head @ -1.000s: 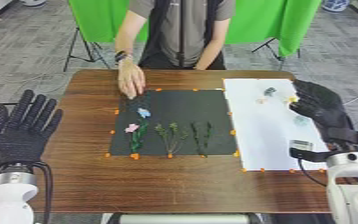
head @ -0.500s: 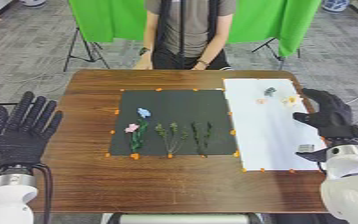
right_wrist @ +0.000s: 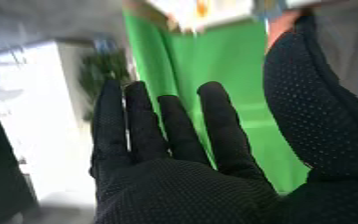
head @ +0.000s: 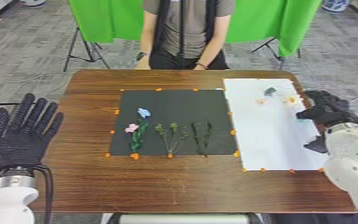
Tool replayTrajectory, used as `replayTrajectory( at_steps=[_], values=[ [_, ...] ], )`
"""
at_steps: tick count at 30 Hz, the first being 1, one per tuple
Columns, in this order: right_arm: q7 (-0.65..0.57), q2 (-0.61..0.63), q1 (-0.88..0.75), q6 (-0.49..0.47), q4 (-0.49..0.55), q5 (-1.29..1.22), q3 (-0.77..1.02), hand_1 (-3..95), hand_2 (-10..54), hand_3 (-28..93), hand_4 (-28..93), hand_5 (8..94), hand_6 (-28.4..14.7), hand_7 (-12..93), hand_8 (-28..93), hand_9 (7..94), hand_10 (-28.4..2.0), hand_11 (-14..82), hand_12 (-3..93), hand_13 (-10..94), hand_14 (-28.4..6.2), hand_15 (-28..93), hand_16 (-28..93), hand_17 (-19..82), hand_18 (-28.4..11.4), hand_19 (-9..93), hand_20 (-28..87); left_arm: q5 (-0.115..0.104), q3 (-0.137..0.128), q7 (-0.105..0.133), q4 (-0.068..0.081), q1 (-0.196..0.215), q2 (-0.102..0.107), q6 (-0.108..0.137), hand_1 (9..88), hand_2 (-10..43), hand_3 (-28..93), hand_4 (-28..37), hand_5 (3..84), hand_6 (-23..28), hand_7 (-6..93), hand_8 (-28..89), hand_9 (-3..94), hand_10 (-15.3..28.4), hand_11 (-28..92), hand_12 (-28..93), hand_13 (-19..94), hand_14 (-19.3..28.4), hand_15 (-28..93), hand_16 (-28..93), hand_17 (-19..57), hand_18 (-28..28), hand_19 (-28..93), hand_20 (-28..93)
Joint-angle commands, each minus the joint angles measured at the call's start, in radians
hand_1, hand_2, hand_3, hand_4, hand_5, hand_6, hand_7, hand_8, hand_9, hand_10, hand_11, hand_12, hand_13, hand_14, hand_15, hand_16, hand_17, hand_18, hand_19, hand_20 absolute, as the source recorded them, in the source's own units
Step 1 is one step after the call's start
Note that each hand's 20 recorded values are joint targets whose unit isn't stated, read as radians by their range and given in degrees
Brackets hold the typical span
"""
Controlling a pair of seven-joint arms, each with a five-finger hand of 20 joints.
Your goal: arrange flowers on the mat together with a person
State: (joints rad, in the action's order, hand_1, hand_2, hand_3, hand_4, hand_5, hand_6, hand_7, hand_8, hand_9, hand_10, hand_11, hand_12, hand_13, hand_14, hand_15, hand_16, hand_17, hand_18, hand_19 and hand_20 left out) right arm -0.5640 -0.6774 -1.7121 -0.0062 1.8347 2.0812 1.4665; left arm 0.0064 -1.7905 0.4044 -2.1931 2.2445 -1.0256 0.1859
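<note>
In the head view my right hand (head: 328,107) is over the white mat's right edge, beside the yellow-white flower (head: 292,100). In the right wrist view my right hand (right_wrist: 180,187) is open, fingers straight, holding nothing. My left hand (head: 20,135) is held raised and open, left of the table. On the black mat (head: 171,105) lie a blue flower (head: 143,112) and a pink flower (head: 131,128) at the left, a green sprig (head: 172,137) in the middle and dark green stems (head: 202,137) to the right. The white mat (head: 269,135) also bears a small blue-grey flower (head: 270,91) and a pale pink one (head: 261,101).
Orange tape pieces mark both mats' edges on the brown table (head: 184,185). A person sits at the far edge, both hands (head: 199,67) lowered there, off the mats. Green cloth (head: 113,22) hangs behind.
The person's hand has drawn back from the black mat to the far table edge. My right hand has turned and shifted slightly outward, uncovering more of the white mat. My left hand has kept still.
</note>
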Motion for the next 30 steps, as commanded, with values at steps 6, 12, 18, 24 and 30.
replayTrajectory(
  at_steps=[6,12,18,24,30],
  values=[
    [-0.018,0.035,0.095,-0.074,-0.126,-0.041,-0.104,39.0,-9.5,79,-28,33.3,-4.2,15,-10,31.3,-15.9,6.7,19.0,27,-13.8,26,21,9,-17.1,51,11,-0.002,0.009,0.000,-0.006,0.020,-0.009,0.006,23.4,17.0,73,-28.3,43.7,7.2,12.0,-9,39.0,13.8,16,8,27,15.4,29,-6,-7.0,13.6,33,12],
    [-0.007,0.031,0.158,-0.048,-0.183,-0.069,-0.198,41.5,-9.5,78,-28,38.6,-2.6,19,-11,41.9,-12.8,13.9,18.7,38,-11.1,35,20,13,-16.9,55,12,-0.005,0.013,-0.005,-0.006,0.012,-0.007,0.010,23.4,16.9,73,-28.3,43.5,7.3,12.1,-9,39.0,13.8,16,8,27,15.4,29,-6,-7.0,13.6,33,12],
    [-0.013,0.022,0.175,-0.036,-0.195,-0.059,-0.246,43.9,-3.7,76,-28,49.4,0.1,28,-15,56.2,-10.7,30.0,22.3,52,-8.5,48,23,17,-17.3,61,15,-0.036,0.026,0.003,-0.003,0.002,-0.007,0.036,23.2,16.8,74,-28.3,42.6,7.4,12.3,-9,38.8,13.7,16,8,27,15.5,29,-6,-6.9,13.6,32,12],
    [-0.013,0.023,0.168,-0.019,-0.191,-0.032,-0.269,53.3,-1.8,68,-28,57.2,0.9,41,-6,68.4,-7.7,21.3,45.0,55,-6.4,50,40,21,-17.3,68,26,-0.041,0.025,0.007,-0.002,0.002,-0.006,0.028,23.0,16.5,74,-28.3,43.5,7.7,12.7,-9,38.9,13.9,16,9,28,15.6,30,-6,-7.0,13.7,33,12],
    [0.027,0.039,0.196,0.045,-0.158,0.006,-0.324,54.3,-2.2,68,-28,59.1,1.7,45,-5,69.8,-7.5,24.2,48.2,56,-6.1,51,42,22,-17.4,69,28,-0.057,0.025,0.016,-0.004,0.009,-0.009,0.049,23.1,16.6,74,-28.3,44.3,7.9,12.8,-10,39.2,14.0,17,9,28,15.6,30,-6,-7.0,13.7,33,12]
  ],
)
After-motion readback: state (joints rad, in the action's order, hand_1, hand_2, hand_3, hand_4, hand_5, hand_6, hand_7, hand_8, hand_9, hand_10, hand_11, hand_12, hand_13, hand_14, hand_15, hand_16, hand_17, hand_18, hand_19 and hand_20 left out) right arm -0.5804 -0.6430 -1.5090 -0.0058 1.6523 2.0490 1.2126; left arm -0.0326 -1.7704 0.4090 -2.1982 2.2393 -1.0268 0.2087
